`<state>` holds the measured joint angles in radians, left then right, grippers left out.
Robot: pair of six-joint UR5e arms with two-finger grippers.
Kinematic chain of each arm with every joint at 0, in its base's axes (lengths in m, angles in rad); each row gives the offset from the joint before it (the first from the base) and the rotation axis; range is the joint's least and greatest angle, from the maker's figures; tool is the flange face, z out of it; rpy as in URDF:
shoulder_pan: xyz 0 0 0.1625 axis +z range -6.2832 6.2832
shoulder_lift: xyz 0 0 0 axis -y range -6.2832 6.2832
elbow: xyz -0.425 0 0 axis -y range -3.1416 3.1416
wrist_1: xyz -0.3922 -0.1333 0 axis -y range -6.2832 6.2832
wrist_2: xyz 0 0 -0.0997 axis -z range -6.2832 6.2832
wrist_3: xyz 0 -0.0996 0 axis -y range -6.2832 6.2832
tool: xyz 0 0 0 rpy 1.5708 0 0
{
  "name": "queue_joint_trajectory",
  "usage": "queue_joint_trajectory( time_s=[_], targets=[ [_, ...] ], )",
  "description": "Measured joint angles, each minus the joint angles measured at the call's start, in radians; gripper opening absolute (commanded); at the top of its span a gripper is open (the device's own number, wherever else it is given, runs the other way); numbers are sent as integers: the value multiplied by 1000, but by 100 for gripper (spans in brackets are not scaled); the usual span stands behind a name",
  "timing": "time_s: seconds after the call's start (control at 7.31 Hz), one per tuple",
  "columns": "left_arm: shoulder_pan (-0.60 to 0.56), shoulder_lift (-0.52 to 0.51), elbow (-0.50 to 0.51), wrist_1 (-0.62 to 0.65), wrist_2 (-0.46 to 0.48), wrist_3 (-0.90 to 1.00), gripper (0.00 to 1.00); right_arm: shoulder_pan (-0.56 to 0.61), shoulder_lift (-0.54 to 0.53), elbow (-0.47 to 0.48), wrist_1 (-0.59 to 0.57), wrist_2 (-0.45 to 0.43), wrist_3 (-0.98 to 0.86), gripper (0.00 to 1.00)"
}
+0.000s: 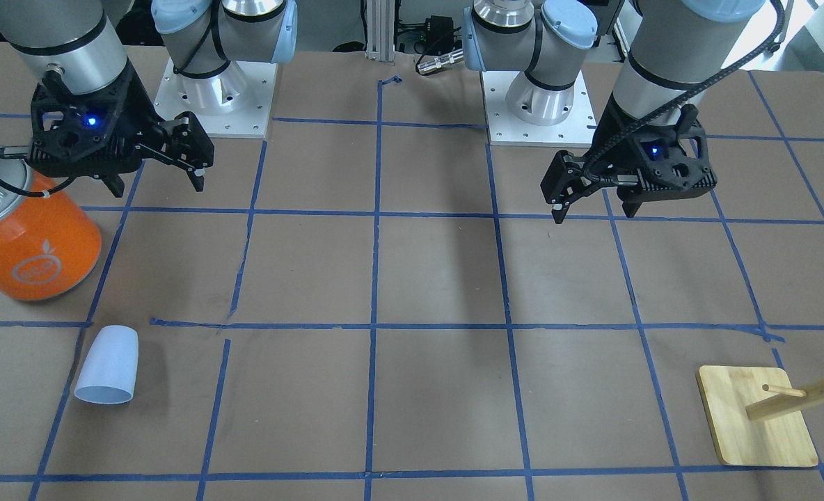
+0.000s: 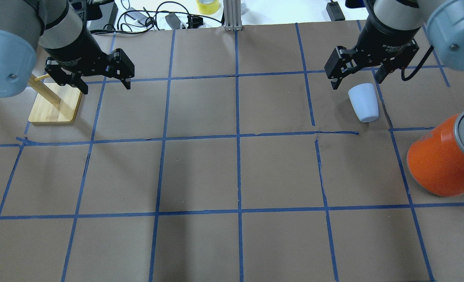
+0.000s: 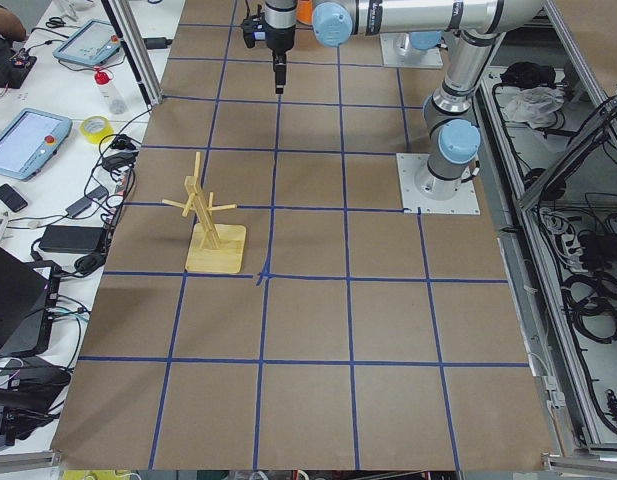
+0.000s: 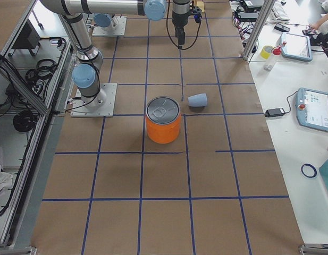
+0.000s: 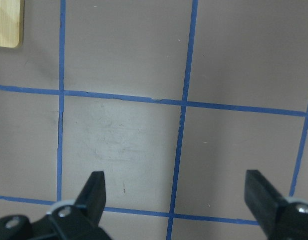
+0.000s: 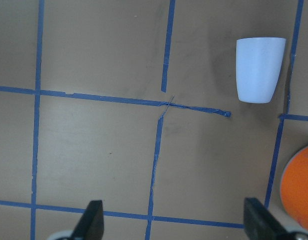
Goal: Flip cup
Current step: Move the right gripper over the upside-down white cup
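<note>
The cup point(image 1: 108, 367) is a small pale lavender-blue tumbler lying on its side on the brown paper, its wider rim pointing away from the robot. It also shows in the overhead view point(image 2: 363, 103), the exterior right view point(image 4: 198, 100) and at the top right of the right wrist view point(image 6: 259, 69). My right gripper point(image 1: 158, 186) point(image 2: 357, 81) point(image 6: 176, 222) is open and empty, raised well above the table and apart from the cup. My left gripper point(image 1: 594, 212) point(image 2: 106, 88) point(image 5: 177, 195) is open and empty over bare paper.
A large orange can point(image 1: 36, 250) point(image 2: 439, 164) point(image 4: 164, 127) with a silver lid stands close to the cup, on the robot's side of it. A wooden peg stand point(image 1: 756, 416) point(image 2: 55, 107) point(image 3: 214, 240) stands on the left arm's side. Blue tape lines grid the paper.
</note>
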<state>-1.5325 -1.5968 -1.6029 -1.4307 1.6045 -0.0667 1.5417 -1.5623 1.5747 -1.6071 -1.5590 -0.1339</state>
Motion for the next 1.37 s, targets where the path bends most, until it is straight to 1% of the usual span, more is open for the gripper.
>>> queue_joint_trajectory(
  time_s=[0.41,0.82,1.09,1.37],
  targets=[
    [0,-1,0,1,0,1,100,-5,5,4,5,-5,-4,100],
    [0,0,1,1,0,2,100,-56,28,6,-9,8,-11,100],
    [0,-1,1,6,0,3,100,-78,108,-27,-62,6,-14,100],
    [0,-2,0,7,0,4,100,-95,227,-82,-151,0,-17,100]
  ],
)
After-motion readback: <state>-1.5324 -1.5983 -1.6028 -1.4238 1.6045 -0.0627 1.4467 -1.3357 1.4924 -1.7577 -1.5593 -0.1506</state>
